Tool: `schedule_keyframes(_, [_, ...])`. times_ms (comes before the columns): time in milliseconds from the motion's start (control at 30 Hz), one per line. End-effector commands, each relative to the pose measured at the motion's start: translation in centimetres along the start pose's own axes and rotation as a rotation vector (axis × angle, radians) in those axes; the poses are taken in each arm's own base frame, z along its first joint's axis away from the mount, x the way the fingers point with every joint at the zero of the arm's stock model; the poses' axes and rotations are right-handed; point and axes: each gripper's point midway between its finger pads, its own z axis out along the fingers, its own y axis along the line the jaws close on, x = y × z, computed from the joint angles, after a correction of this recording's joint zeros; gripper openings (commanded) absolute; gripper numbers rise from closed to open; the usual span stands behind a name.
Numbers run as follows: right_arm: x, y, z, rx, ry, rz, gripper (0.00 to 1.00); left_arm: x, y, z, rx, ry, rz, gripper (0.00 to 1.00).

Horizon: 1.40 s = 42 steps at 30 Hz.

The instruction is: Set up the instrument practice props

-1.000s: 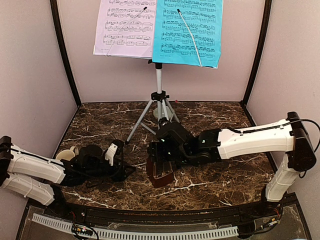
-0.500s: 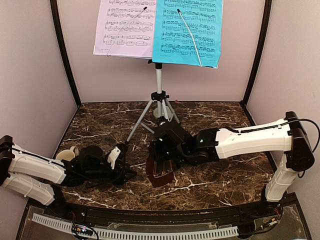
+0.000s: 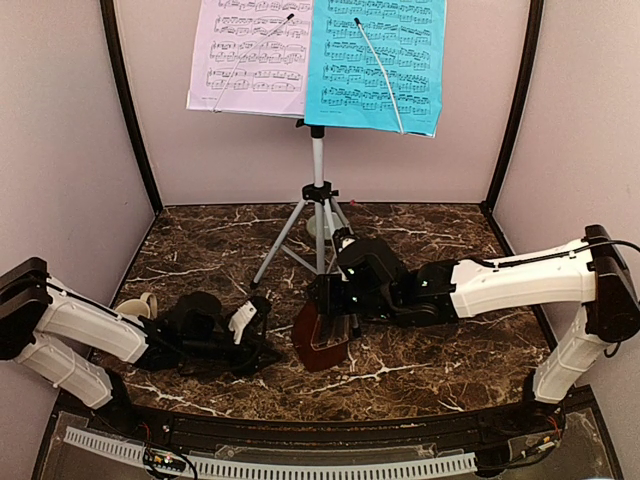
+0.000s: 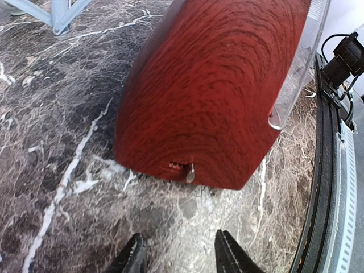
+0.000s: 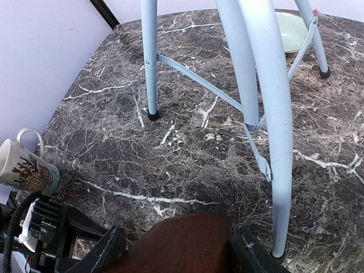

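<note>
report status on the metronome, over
Left gripper open, empty, facing the metronome. Right gripper shut on metronome top. Music stand leg close beside right gripper.

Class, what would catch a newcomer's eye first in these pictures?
The bright-blue sheet and the lilac sheet stand out first, side by side on the stand at the back. Next comes the brown metronome at front centre, with the right fingers clamped on its sides.
</note>
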Motion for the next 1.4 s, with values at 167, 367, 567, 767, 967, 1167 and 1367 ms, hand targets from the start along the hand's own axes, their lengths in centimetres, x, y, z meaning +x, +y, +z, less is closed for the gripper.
schedule_keyframes(167, [-1.7,1.3,-0.5,-0.075,-0.049,0.087,0.0,-2.7,-1.6,3.0,0.049,-0.018,-0.066,0.36])
schedule_keyframes(367, [-1.5,1.1,-0.4,-0.076,-0.048,0.095,0.0,-2.5,-1.4,4.1,0.031,0.016,-0.075,0.33])
schedule_keyframes(567, [-2.4,1.7,-1.4,-0.12,-0.071,0.113,0.0,-2.9,-1.5,4.3,0.047,-0.012,-0.122,0.28])
schedule_keyframes(767, [-2.6,1.7,-1.6,-0.132,-0.079,0.122,0.0,-2.9,-1.5,4.5,0.052,-0.02,-0.176,0.15])
schedule_keyframes(967, [-3.1,2.7,-2.0,-0.186,-0.095,0.112,0.0,-3.8,-1.6,4.1,0.065,-0.048,-0.235,0.0])
schedule_keyframes(1167, [-3.6,3.1,-2.2,-0.199,-0.115,0.103,0.0,-5.1,-0.8,3.1,0.128,-0.088,-0.413,0.0])
schedule_keyframes(1367, [-4.5,3.5,-2.5,-0.194,-0.149,0.086,0.0,-6.3,-0.6,2.4,0.162,-0.116,-0.509,0.0])
